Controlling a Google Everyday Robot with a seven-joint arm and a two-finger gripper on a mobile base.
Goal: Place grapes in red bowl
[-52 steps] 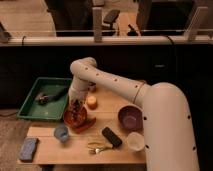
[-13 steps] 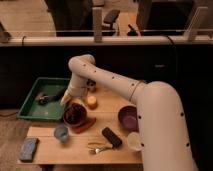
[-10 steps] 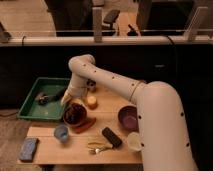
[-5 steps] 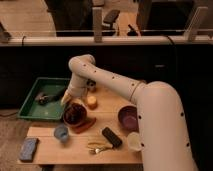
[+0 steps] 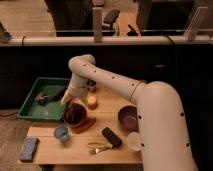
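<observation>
Two bowls counted: red bowl (image 5: 65,117), purple bowl (image 5: 131,119). One gripper (image 5: 66,98) held between red bowl and green tray (image 5: 31,106); it is open.

Bowls: two, the red bowl (image 5: 67,119) and the purple bowl (image 5: 129,118).
Cups: two, a blue cup (image 5: 61,133) and a white cup (image 5: 134,141).
Grapes (image 5: 74,115): one dark cluster, in the red bowl.
Green tray (image 5: 30,107): one, at left.
Black block (image 5: 111,137): one.
Blue sponge (image 5: 28,149): one, lower left.
Gripper (image 5: 66,97): one, left of centre, at the tray's right edge, just up-left of the red bowl.
</observation>
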